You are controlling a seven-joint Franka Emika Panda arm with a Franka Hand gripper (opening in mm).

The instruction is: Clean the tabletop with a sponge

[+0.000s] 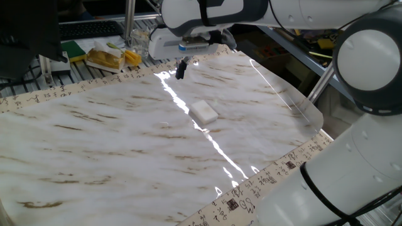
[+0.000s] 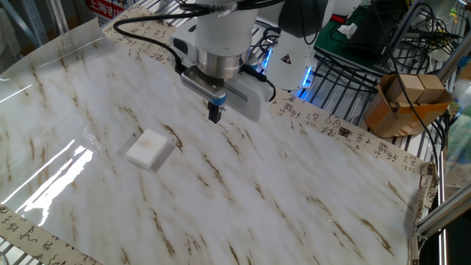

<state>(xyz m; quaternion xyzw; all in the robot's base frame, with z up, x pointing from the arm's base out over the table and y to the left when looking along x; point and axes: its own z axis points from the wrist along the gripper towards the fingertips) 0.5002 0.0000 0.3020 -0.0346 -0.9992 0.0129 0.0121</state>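
The white sponge (image 1: 203, 112) lies flat on the marble-patterned tabletop (image 1: 113, 144), near its middle; it also shows in the other fixed view (image 2: 150, 149). My gripper (image 1: 181, 69) hangs above the far edge of the tabletop, fingers pressed together and empty. In the other fixed view the gripper (image 2: 215, 114) is to the upper right of the sponge, well apart from it and high above the surface.
Clutter lies beyond the far border: a green and yellow item (image 1: 74, 49), a tan block (image 1: 105, 59). A cardboard box (image 2: 405, 103) and a wire rack (image 2: 346, 96) stand off the table's side. The beige printed border (image 1: 276, 172) edges the top.
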